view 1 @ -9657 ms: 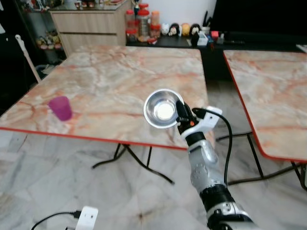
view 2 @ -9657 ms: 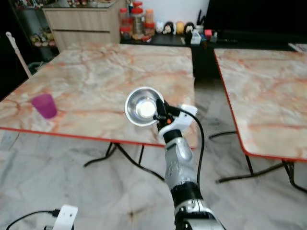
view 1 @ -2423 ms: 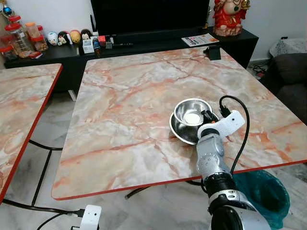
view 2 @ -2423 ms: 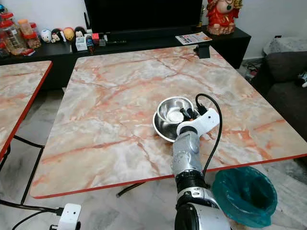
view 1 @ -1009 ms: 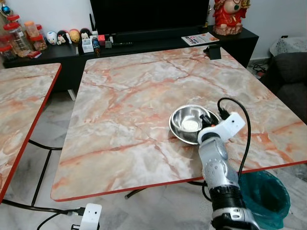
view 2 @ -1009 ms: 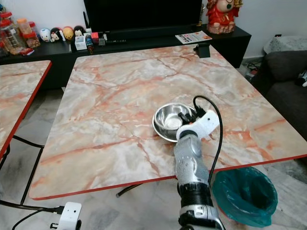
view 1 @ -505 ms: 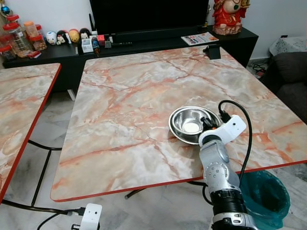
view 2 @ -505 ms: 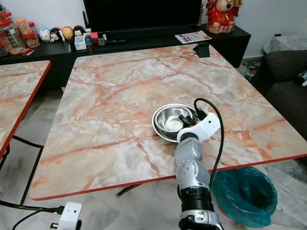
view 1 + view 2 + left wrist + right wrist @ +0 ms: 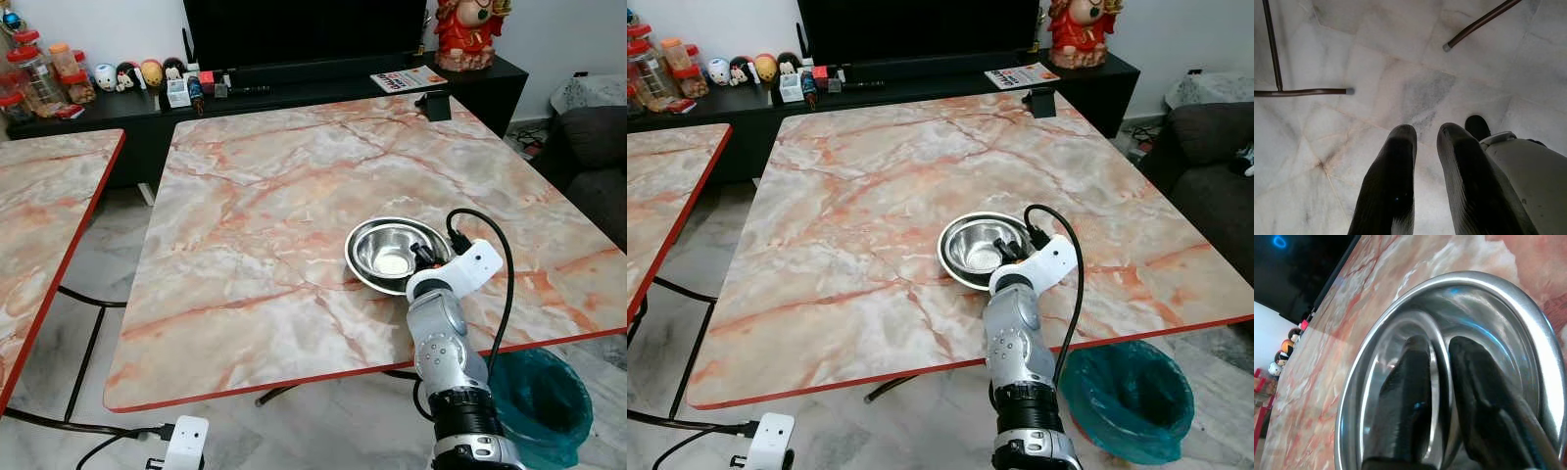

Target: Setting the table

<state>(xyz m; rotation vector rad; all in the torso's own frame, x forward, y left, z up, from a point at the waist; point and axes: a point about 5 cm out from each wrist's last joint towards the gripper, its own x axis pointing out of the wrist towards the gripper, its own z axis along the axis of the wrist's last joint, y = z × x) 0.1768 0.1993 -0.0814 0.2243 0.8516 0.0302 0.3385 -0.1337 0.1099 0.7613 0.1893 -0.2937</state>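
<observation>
A small steel bowl [image 9: 390,251] sits nested inside a larger steel bowl [image 9: 363,266] near the front right of the marble table [image 9: 255,196]. My right gripper [image 9: 423,256] reaches over the near right rim. In the right wrist view its two black fingers [image 9: 1408,382] straddle the small bowl's rim [image 9: 1436,345], one inside and one in the gap to the larger bowl [image 9: 1508,308], shut on that rim. The left gripper [image 9: 1427,132] hangs over the floor with its fingers close together and nothing between them.
A teal bin [image 9: 544,397] stands on the floor beside my right arm, under the table's front right corner. A second marble table [image 9: 39,225] is to the left. A black TV console [image 9: 294,83] runs behind. Table legs [image 9: 1300,91] cross the floor.
The small bowl, carried from the other table and held above the larger bowl 2.4 s ago, now rests tilted inside it. Over the last second my right arm has barely shifted.
</observation>
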